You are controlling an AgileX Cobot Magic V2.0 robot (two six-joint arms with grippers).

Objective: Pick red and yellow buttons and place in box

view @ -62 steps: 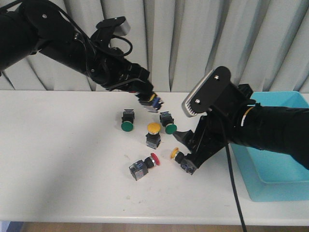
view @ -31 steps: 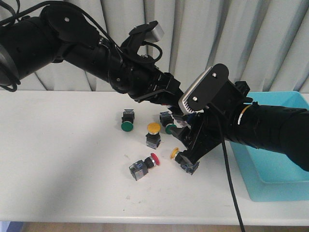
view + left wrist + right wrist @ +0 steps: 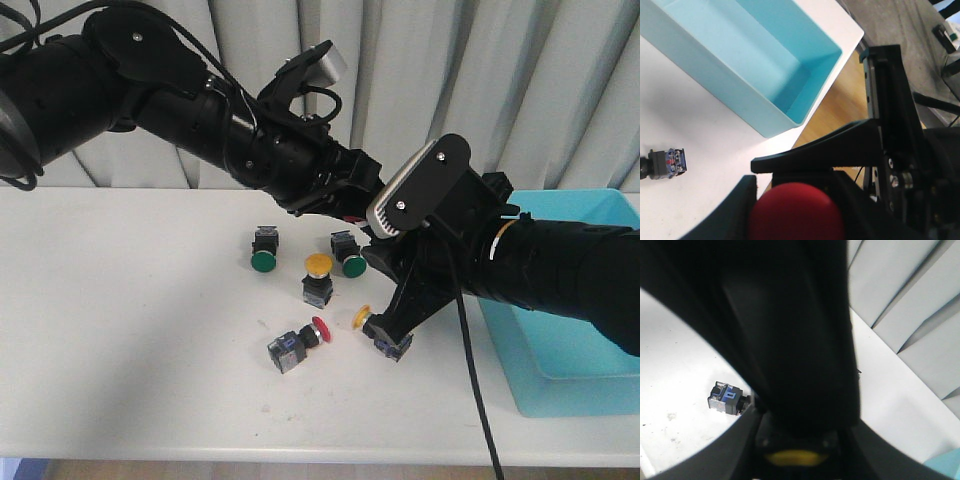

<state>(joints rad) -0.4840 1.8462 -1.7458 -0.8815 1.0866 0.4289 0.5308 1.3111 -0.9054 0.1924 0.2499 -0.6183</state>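
Red button [image 3: 796, 212] sits clamped in left end effector [image 3: 790, 200]; no legible writing.

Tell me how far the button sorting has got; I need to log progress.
Nothing shows in the box yet. In hand: the left gripper holds a red button and the right gripper has closed on it too. Left on the table: two yellow buttons and a red one; the green buttons stay.
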